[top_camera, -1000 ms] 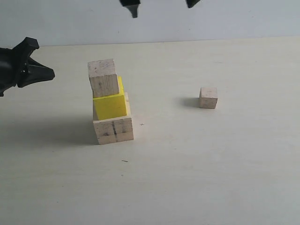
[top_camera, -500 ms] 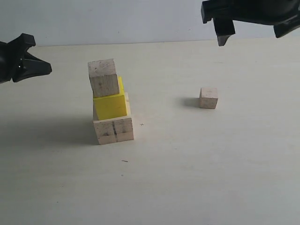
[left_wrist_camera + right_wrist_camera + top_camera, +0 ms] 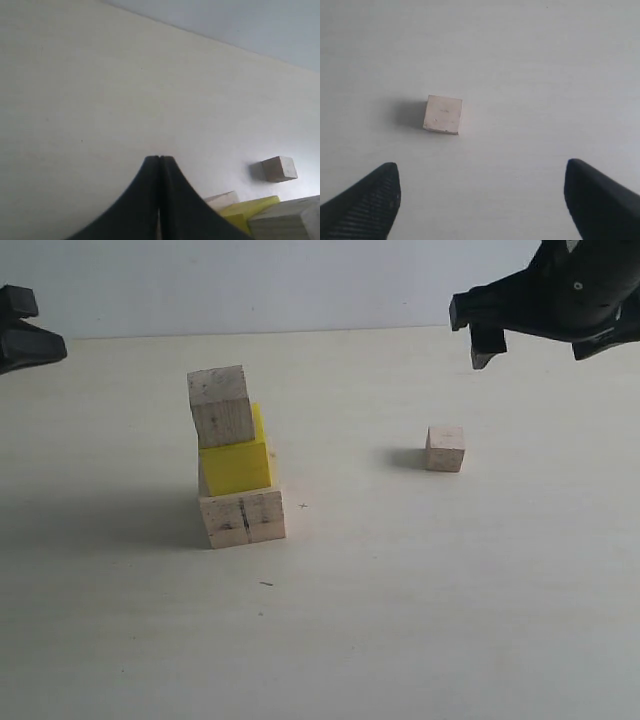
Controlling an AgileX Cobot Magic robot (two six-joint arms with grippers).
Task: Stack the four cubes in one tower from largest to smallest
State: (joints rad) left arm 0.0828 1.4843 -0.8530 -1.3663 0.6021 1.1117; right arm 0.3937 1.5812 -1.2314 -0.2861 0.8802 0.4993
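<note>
Pale wood on yellow on pale wood: three of the four cubes are up. The large cube (image 3: 243,518) sits on the table (image 3: 400,620), the yellow cube (image 3: 236,465) on it, the medium cube (image 3: 221,407) on top. None of them has shifted in the last second. The medium cube sits off-centre, toward the left of the yellow one in the exterior view.

What has changed is me. My left gripper (image 3: 159,167) has drawn back, from beside the stack to the far left edge of the exterior view. Its fingers are pressed flat together with nothing between them. My right gripper (image 3: 480,167) has swung in from the top edge and come lower on the right. Its fingers are spread wide and empty.

The small cube (image 3: 445,449) has not moved. It lies alone on the table, well apart from the stack, on the right side. From my right wrist it shows between and ahead of my open fingers, not yet within them. In the exterior view I hang above and behind it, clear of it.

So I judge the left arm's share done, and the last pick just beginning. My left wrist catches only a corner of the stack, so I cannot tell from there how squarely the medium cube sits. That top face is the landing spot, and the offset leaves little room for a careless drop.
</note>
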